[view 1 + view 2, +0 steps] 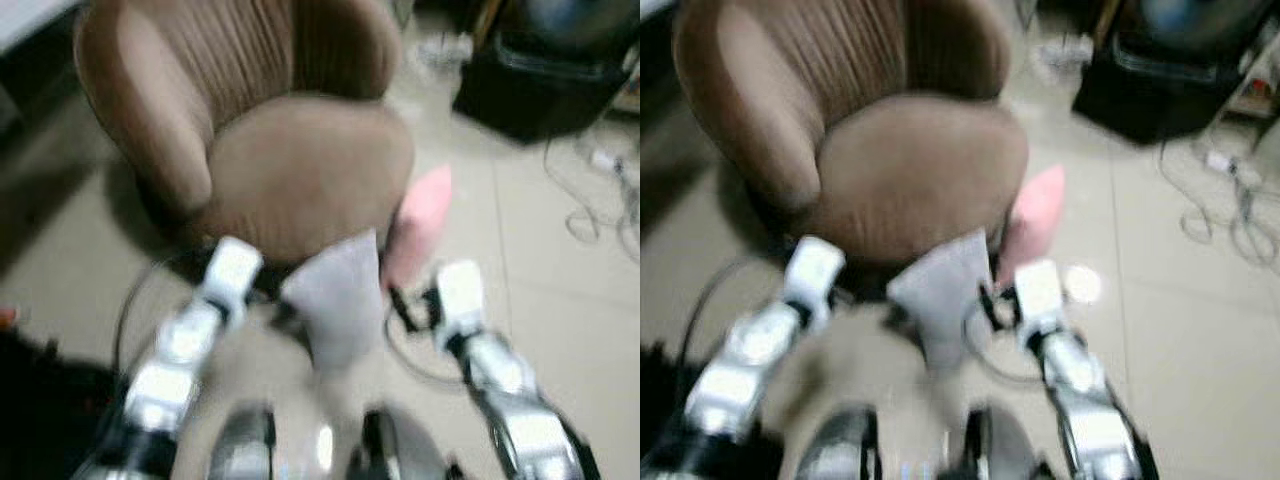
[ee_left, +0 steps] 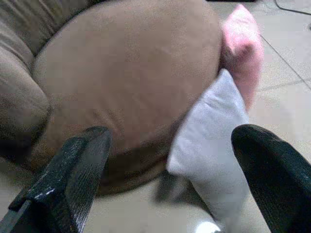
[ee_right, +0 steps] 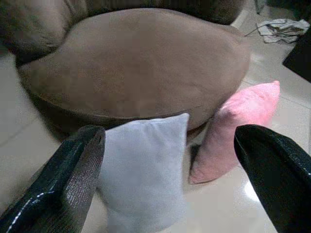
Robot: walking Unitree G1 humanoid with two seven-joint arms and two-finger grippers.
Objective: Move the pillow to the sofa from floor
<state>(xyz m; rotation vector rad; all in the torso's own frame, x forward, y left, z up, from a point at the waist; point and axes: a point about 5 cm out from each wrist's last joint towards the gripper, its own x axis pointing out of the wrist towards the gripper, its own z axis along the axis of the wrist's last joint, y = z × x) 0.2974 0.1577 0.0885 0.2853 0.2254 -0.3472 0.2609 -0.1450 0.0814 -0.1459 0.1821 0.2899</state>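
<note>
The grey pillow (image 1: 335,300) is on the floor (image 1: 520,250), standing upright and leaning against the near edge of the sofa (image 1: 300,170), a round brown one. A pink pillow (image 1: 420,225) stands just to its right, also propped on the sofa's front. The left gripper (image 2: 170,194) hangs near the grey pillow's left side with fingers spread wide, holding nothing. The right gripper (image 3: 167,189) is on the pillow's right, also wide open and empty, with both pillows between its fingers in the wrist view. Far right there's a black box (image 1: 540,85) and some loose cables (image 1: 600,200) on the tiles.
</note>
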